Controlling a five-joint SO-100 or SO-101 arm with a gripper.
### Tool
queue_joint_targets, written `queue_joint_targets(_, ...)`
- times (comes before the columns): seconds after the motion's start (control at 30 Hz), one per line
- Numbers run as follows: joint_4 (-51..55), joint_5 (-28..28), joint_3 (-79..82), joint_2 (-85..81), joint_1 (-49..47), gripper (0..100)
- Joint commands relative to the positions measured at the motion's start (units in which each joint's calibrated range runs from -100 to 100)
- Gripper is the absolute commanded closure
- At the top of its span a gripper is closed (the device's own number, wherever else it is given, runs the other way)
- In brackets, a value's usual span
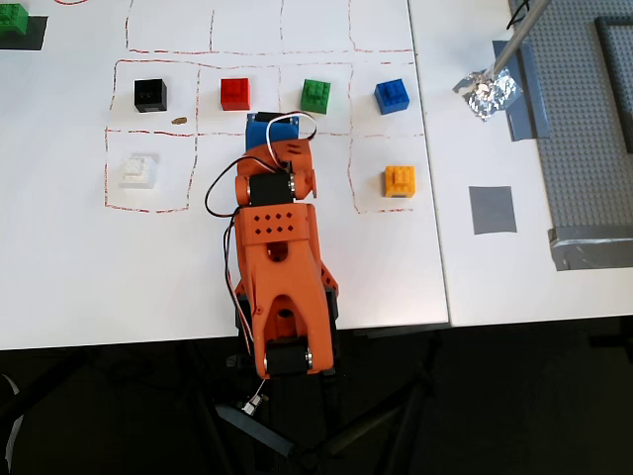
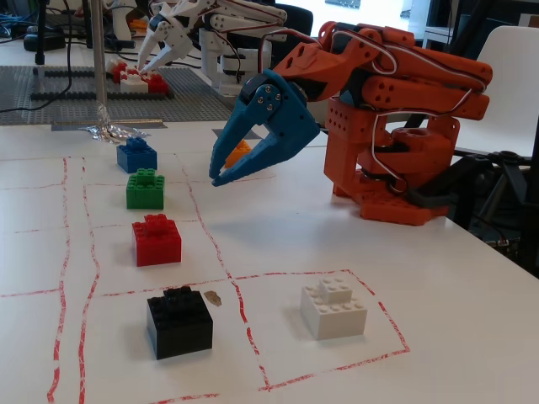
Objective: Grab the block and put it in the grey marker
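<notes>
The green block [image 1: 316,95] sits in a row of coloured blocks inside a red-lined grid; in the fixed view it [image 2: 145,188] lies between a blue and a red block. The grey marker [image 1: 492,209] is a flat square patch on the table at the right of the overhead view and partly shows in the fixed view. My gripper [image 2: 216,171] has blue jaws, slightly open and empty, held above the table to the right of the green block. In the overhead view the gripper [image 1: 262,123] is mostly under the orange arm, just below and left of the green block.
Black [image 1: 150,94], red [image 1: 235,93], blue [image 1: 392,95], orange [image 1: 400,180] and white [image 1: 137,169] blocks lie in the grid. Crumpled foil [image 1: 487,91] holds a rod beside a grey studded baseplate [image 1: 584,129]. A second green block [image 1: 12,25] sits at the top left.
</notes>
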Motion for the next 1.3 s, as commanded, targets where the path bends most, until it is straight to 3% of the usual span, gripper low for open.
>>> queue_joint_targets(0.0, 0.1, 1.7, 0.9, -0.9, -0.9, 100)
queue_joint_targets(1.27, 0.1, 3.7, -1.0, 3.1, -2.3, 100)
